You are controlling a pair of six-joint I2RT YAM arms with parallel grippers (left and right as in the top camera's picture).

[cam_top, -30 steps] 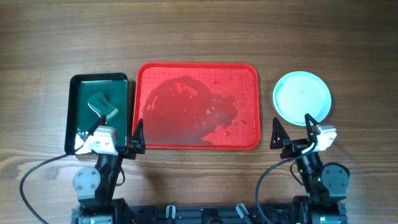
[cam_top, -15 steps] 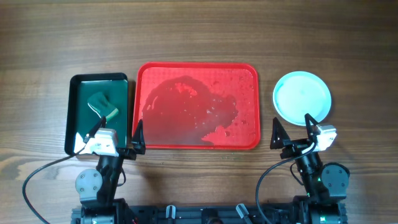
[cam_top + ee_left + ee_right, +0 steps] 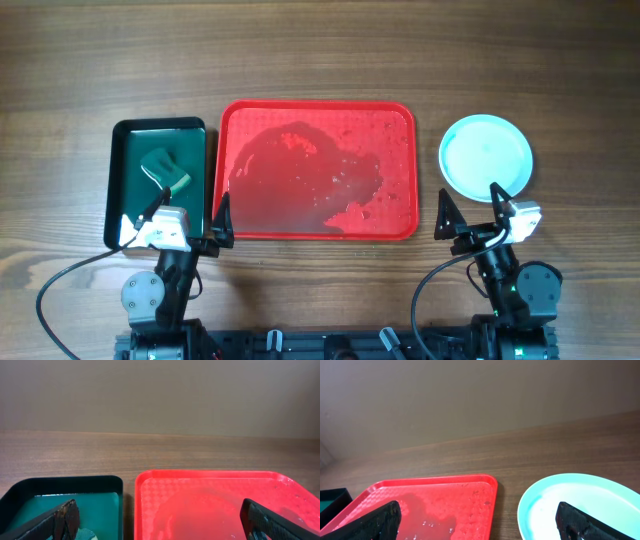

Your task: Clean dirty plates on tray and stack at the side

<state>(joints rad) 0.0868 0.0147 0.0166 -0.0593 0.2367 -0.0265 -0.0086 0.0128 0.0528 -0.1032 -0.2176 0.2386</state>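
The left fingers (image 3: 222,222) stand wide apart and hold nothing, low in the frame at the near edges of the two trays. The right fingers (image 3: 445,216) are just as wide and empty at the lower right.

One pale cyan plate (image 3: 486,153) shows as a single round outline on the desk (image 3: 320,50). From above I cannot tell whether others lie under it. There is one red tray (image 3: 318,103) at the centre, its floor wet and glossy with scattered red specks. One dark green tray (image 3: 160,124) sits just left of it and holds one green lump (image 3: 163,167).

The left wrist view cuts both trays off at the bottom edge, and only a sliver of the lump shows beside one finger. In the right wrist view the plate runs out of the lower right corner, and one finger covers part of it.

The plate lies right of the red tray and apart from it, just above the right fingers. The outer right finger's tip overlaps the plate's lower rim in the overhead view. In the left wrist view, the gap between the two trays falls between the left fingers.
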